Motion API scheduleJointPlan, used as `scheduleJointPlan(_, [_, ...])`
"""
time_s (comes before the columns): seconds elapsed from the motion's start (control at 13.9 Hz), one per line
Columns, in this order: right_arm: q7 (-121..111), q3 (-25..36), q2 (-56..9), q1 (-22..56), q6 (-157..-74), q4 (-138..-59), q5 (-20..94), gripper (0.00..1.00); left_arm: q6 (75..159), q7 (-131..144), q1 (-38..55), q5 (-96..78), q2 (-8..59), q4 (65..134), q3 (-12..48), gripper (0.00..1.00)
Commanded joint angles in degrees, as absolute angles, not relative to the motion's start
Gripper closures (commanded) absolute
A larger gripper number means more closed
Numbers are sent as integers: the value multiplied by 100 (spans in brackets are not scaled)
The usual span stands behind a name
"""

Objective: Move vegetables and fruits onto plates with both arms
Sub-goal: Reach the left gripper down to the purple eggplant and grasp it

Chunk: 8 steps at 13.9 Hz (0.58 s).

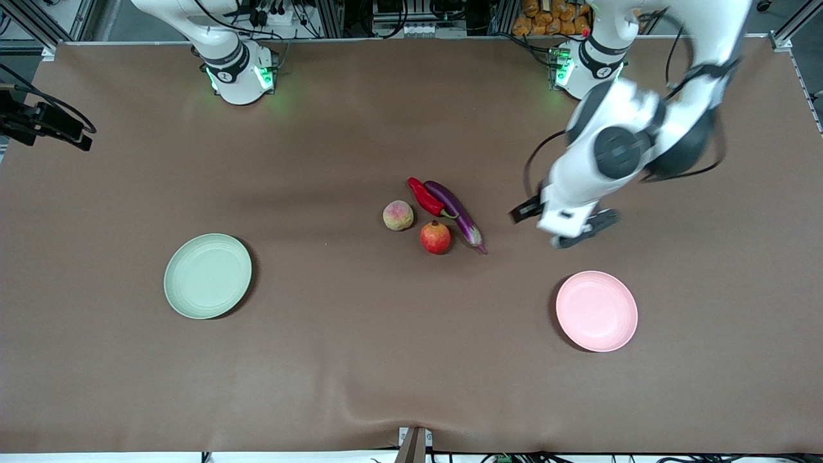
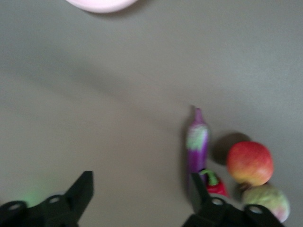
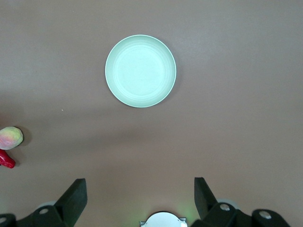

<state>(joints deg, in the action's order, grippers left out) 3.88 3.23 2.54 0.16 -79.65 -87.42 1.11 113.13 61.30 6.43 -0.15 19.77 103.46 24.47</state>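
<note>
Four items cluster mid-table: a purple eggplant (image 1: 456, 209) (image 2: 197, 144), a red pepper (image 1: 426, 197) (image 2: 217, 185) touching it, a peach (image 1: 398, 215) (image 2: 267, 201) (image 3: 10, 137) and a pomegranate (image 1: 435, 236) (image 2: 249, 162). The pale green plate (image 1: 208, 275) (image 3: 140, 71) lies toward the right arm's end, the pale pink plate (image 1: 596, 310) (image 2: 102, 4) toward the left arm's end; nothing lies on either. My left gripper (image 1: 537, 230) (image 2: 142, 187) hangs open over bare table between the eggplant and the pink plate, holding nothing. My right gripper (image 3: 140, 189) is open at the far left of the front view.
The two arm bases (image 1: 238, 71) (image 1: 582, 67) stand along the table's edge farthest from the front camera. My black right gripper (image 1: 38, 122) juts in at the right arm's end. The brown surface is smooth near the front edge.
</note>
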Motion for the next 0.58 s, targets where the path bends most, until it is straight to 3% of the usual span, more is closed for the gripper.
scheduleJointPlan(0.0, [448, 308, 299, -35, -7910, -8692, 141, 0, 11933, 7160, 1053, 140, 2626, 10204, 2426, 15])
scheduleJointPlan(0.14, [448, 308, 299, -35, -7901, -8675, 132, 0, 12224, 7539, 1142, 447, 3021, 10204, 2443, 15])
scheduleJointPlan(0.29, [448, 308, 299, -35, -7893, -8666, 123, 0, 12619, 7987, 1318, 475, 3312, 10204, 2443, 25])
scheduleJointPlan(0.5, [448, 308, 299, -44, -7875, -8657, 114, 0, 12876, 8147, 1450, 510, 3620, 10204, 2417, 26])
